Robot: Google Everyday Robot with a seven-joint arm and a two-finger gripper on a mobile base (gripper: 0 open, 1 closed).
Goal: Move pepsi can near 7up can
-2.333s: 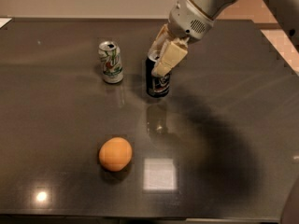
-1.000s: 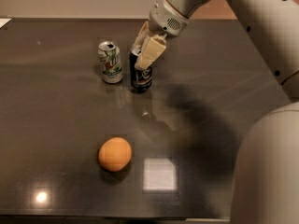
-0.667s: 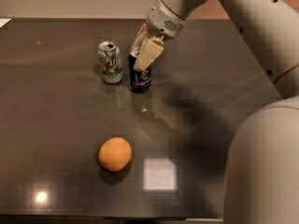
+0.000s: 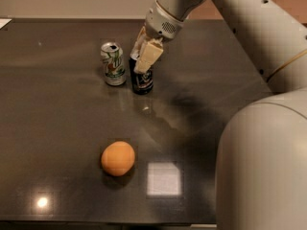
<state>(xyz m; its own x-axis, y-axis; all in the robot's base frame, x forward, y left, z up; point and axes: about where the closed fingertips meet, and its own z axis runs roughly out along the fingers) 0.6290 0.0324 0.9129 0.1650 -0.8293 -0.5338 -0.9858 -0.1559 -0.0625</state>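
Dark, glossy stone-grey is the table (image 4: pixel 57 119) under me, and on it I count three loose things: two drink cans, one of each kind, and one orange fruit.

At the far left edge a pale corner of paper (image 4: pixel 4 22) just shows at the back of the table. Lower down, near the front edge, a small bright spot of light (image 4: pixel 42 202) glints on the surface.

Moving right, the single 7up can (image 4: pixel 113 63) stands upright toward the back, white and green with a silver top. In front of it and a little to its right, well apart from both cans, lies the one orange (image 4: pixel 118 158), resting near the front edge and off the line between the cans.

Next comes the single pepsi can (image 4: pixel 143 83), dark blue, upright on the table and just beside the 7up can on its right, with only a thin strip of table between them; they do not appear to touch.

My gripper (image 4: pixel 140 63) comes down over the pepsi can from the upper right, its two cream fingers (image 4: pixel 149 54) open around the can's upper part so that they hide its top. It has hold of nothing.

Right of the orange a pale square reflection (image 4: pixel 164 178) sits on the table. My arm (image 4: pixel 168 13) slants up toward the top, and my grey body (image 4: pixel 264 166) fills the lower right corner, covering that part of the table.
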